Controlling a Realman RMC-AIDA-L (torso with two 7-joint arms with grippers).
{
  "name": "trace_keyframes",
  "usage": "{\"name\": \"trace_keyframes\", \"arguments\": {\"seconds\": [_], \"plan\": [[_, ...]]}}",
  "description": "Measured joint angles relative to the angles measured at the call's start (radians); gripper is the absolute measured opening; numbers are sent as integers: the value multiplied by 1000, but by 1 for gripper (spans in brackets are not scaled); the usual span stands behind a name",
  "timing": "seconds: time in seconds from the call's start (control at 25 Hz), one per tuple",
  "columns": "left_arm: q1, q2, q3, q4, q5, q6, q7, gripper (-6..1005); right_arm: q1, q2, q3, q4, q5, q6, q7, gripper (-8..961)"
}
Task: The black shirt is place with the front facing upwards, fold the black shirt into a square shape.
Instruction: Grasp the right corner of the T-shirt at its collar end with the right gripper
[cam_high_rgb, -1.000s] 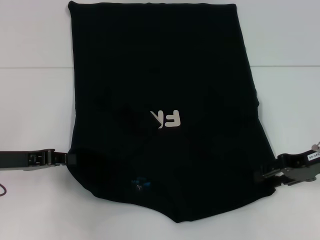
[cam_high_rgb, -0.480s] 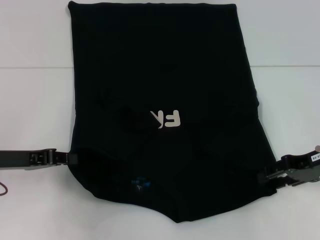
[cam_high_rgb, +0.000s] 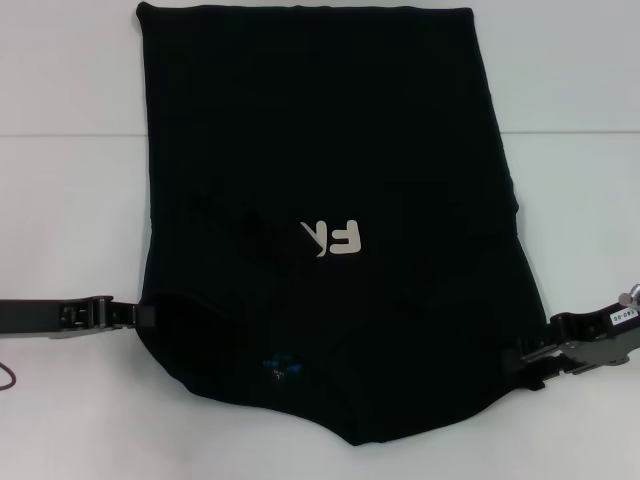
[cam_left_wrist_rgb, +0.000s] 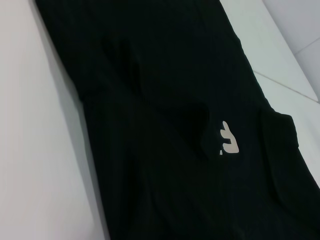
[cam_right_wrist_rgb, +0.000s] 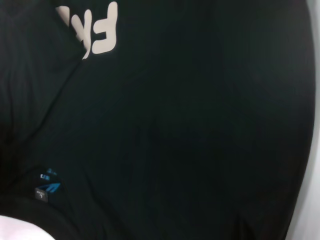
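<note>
lying flat, black shirt (cam_high_rgb: 330, 200), sleeves folded in

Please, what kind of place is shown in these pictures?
Probably a robot test bench or lab, not a home. A black shirt lies on a plain white table, with the left gripper and right gripper at its two side edges. Nothing else in view tells more.
</note>
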Motion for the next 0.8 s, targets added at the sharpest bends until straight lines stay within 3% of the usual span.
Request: {"name": "trace_keyframes", "arguments": {"seconds": [0.32, 0.8], "plan": [[-2, 0, 0, 0, -1, -1, 0, 61, 8, 5, -1, 0, 8, -9, -4, 626], [-6, 0, 3, 0, 2, 2, 2, 63, 33, 33, 0, 0, 11, -8, -9, 620]]}}
